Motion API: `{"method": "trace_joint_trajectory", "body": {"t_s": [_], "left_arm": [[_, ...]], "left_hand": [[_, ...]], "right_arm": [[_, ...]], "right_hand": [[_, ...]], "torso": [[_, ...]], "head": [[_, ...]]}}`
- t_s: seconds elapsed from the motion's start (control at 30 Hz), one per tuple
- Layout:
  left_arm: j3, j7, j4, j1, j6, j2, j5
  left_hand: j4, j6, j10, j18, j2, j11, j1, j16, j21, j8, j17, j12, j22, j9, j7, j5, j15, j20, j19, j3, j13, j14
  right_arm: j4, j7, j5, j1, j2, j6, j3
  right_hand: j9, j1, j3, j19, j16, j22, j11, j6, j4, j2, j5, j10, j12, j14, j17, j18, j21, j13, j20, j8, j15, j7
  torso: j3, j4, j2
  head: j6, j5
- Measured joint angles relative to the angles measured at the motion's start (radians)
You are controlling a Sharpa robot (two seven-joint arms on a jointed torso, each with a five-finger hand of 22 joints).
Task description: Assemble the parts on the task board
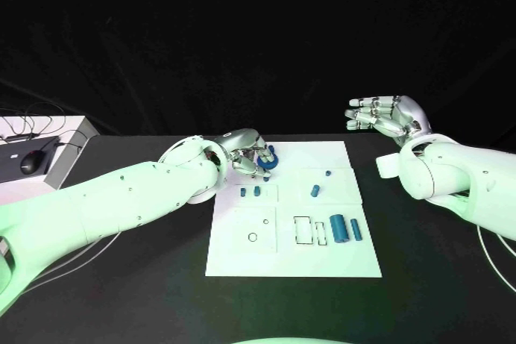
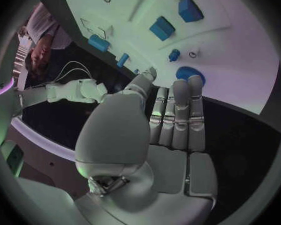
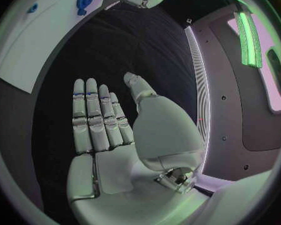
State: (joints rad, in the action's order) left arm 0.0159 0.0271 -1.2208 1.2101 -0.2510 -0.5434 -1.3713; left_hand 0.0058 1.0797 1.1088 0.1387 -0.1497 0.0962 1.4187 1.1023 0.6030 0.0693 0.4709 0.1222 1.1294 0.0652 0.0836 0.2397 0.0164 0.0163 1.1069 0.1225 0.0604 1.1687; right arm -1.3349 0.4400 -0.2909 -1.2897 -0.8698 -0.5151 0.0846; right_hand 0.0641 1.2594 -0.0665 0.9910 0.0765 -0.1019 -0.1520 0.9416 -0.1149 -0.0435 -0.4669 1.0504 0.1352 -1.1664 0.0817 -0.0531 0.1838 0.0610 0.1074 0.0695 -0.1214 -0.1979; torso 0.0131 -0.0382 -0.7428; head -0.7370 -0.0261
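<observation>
A: Where was the left hand [image 1: 245,151]?
B: At the far left corner of the flat white rectangular task board [image 1: 323,263], fingers extended over a round blue disc-like part [image 2: 190,75]. Fingertips [image 2: 180,86] sat right at its edge. Couldn't tell if it was pinched or just touched.

A: Right hand [image 1: 389,118]?
B: Raised beyond the board's far right corner, well apart from it, fingers together, holding nothing.

A: Other parts?
B: Two long blue cylindrical rods [image 1: 344,228] lay side by side at the board's right, beside the rectangular slot outlines. Long axes ran from near edge to far edge. A few small blue pegs [image 1: 315,189] stood mid-board.

A: Handling?
B: My guess: small, light, rigid plastic, smooth, so likely slippery. Rods could roll if nudged; take them across the middle, fingers on opposite sides. The disc should be pinched by its rim.

A: Disc's orientation?
B: Lay near the board's far left corner; no long axis I could make out.
</observation>
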Motion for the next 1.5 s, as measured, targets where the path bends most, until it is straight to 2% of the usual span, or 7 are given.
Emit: {"method": "trace_joint_trajectory", "body": {"t_s": [0.07,0.17,0.33,0.53,0.87,1.33,1.5], "left_arm": [[0.0,-0.001,0.004,0.0,0.009,0.004,-0.014],[0.0,-0.001,0.008,0.0,0.022,0.01,-0.033],[0.0,-0.001,0.015,0.0,0.037,0.023,-0.068],[0.0,-0.008,0.024,0.0,0.047,0.034,-0.106],[-0.003,-0.031,0.047,0.0,0.078,0.051,-0.147],[-0.01,-0.044,0.076,-0.001,0.104,0.068,-0.18],[-0.01,-0.047,0.079,-0.001,0.114,0.069,-0.184]], "left_hand": [[0.001,0.006,0.007,0.011,0.013,-0.007,0.013,0.029,0.021,0.0,-0.014,0.0,0.017,0.0,-0.006,0.0,-0.004,-0.003,0.014,-0.001,0.0,0.02],[0.001,0.016,0.03,0.015,0.014,-0.019,0.014,0.048,0.039,0.0,-0.035,0.0,0.034,0.0,-0.016,0.0,-0.013,-0.004,0.017,0.011,0.0,0.033],[0.005,0.022,0.079,0.016,0.005,-0.047,0.005,0.058,0.05,-0.003,-0.075,-0.035,0.042,0.0,-0.022,0.0,-0.047,-0.036,0.035,0.023,0.0,0.056],[0.008,0.025,0.091,0.016,0.001,-0.052,0.001,0.063,0.077,-0.003,-0.077,-0.053,0.043,0.0,-0.025,0.0,-0.067,-0.055,0.082,0.037,0.0,0.121],[0.0,0.025,0.076,0.022,-0.018,-0.044,-0.01,0.003,0.116,-0.003,-0.019,-0.053,0.037,0.0,-0.025,0.0,-0.066,-0.048,0.126,0.1,0.0,0.175],[-0.009,0.035,0.079,0.022,-0.018,-0.037,-0.01,-0.011,0.133,-0.003,0.018,-0.053,0.032,0.0,-0.015,0.0,-0.056,-0.041,0.126,0.151,0.0,0.186],[-0.015,0.052,0.095,0.038,-0.022,-0.037,-0.014,-0.011,0.147,-0.003,0.025,-0.053,0.033,0.0,-0.009,0.0,-0.052,-0.039,0.124,0.185,0.0,0.19]], "right_arm": [[0.0,0.0,0.0,0.0,0.001,0.0,0.0],[0.0,0.0,0.0,0.0,0.002,0.0,0.0],[0.001,0.0,0.0,0.0,0.002,0.001,0.0],[0.001,0.0,0.0,0.0,0.003,0.001,0.0],[0.001,0.0,0.0,0.0,0.003,0.002,0.0],[0.0,0.0,0.001,0.0,0.003,0.003,0.0],[0.0,0.0,0.001,0.0,0.003,0.003,0.0]], "right_hand": [[0.0,0.0,0.0,0.0,0.0,0.0,0.0,0.0,0.0,0.0,0.0,0.0,0.0,0.0,0.0,0.0,0.0,0.0,0.0,0.0,0.0,0.0],[0.0,0.0,0.0,0.0,0.0,0.0,0.0,0.0,0.0,0.0,0.0,0.0,0.0,0.0,0.0,0.0,0.0,0.0,0.0,0.0,0.0,0.0],[0.0,0.0,0.0,0.0,0.0,0.0,0.0,0.0,0.0,0.0,0.0,0.0,0.0,0.0,0.0,0.0,0.001,0.0,0.0,0.0,0.0,0.0],[0.0,0.0,0.0,0.0,0.0,0.001,0.0,0.0,0.0,0.0,0.0,0.0,0.0,0.0,0.0,0.0,0.004,0.0,0.0,0.0,0.0,0.0],[0.0,0.0,0.0,0.0,0.0,0.001,0.0,0.0,0.0,0.0,0.0,0.0,0.0,0.0,0.0,0.0,0.004,0.0,0.0,0.0,0.0,0.0],[0.0,0.0,0.0,0.0,0.0,0.001,0.0,0.0,0.0,0.0,0.0,0.0,0.0,0.0,0.0,0.0,0.004,0.0,0.0,0.0,0.0,0.0],[0.0,0.0,0.0,0.0,0.0,0.001,0.0,0.0,0.0,0.0,0.0,0.0,0.0,0.0,0.0,0.0,0.004,0.0,0.0,0.0,0.0,0.0]], "torso": [[0.0,-0.0004,0.0],[0.0,-0.0008,0.001],[-0.0004,-0.0012,0.001],[-0.0004,-0.0008,0.002],[-0.0003,-0.0007,0.001],[-0.0015,-0.0012,0.001],[-0.0015,-0.0013,0.001]], "head": [[-0.001,0.0],[-0.001,0.001],[-0.001,0.002],[0.0,0.001],[0.0,0.004],[-0.003,0.007],[-0.004,0.007]]}}
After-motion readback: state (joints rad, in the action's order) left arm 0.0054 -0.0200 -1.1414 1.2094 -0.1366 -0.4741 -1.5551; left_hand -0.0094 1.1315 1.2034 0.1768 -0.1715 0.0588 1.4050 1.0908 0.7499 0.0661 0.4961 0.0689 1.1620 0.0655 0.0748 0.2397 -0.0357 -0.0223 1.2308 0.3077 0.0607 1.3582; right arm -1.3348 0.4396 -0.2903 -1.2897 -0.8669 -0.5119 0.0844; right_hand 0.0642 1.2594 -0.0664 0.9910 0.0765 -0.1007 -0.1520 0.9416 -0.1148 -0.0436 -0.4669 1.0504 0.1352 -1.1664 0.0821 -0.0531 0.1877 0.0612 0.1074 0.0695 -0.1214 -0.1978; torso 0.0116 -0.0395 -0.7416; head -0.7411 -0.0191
